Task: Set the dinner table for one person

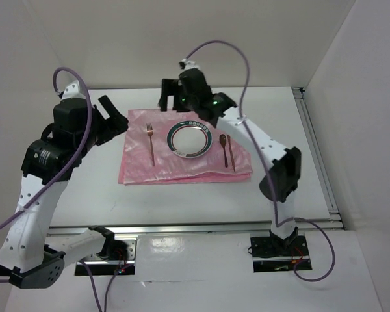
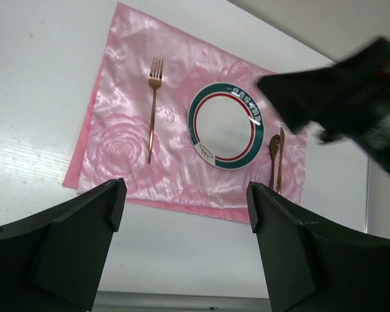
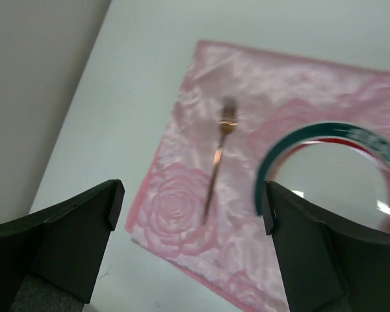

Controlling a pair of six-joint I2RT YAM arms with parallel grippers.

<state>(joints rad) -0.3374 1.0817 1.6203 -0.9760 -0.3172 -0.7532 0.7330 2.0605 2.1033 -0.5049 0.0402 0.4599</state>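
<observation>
White counter [image 1: 84, 195] runs under everything, with a pink rose-patterned cloth [image 1: 182, 170] lying flat in the middle of it. On the cloth sits a green-and-red rimmed plate [image 1: 191, 138], white middle bare. Copper fork [image 1: 151, 143] on its left, spoon [image 1: 224, 144] and knife [image 1: 232, 156] side by side on its right. Left wrist cam catches the whole setting, right wrist cam only the fork and part of the plate. Left gripper [image 2: 185, 195] and right gripper [image 3: 194, 195] both have jaws spread wide, gripping nothing.

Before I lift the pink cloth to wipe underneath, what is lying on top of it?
On the pink cloth: a fork left, a plate in the middle, a spoon and what looks like a knife right. The table beneath the cloth is covered.
</observation>
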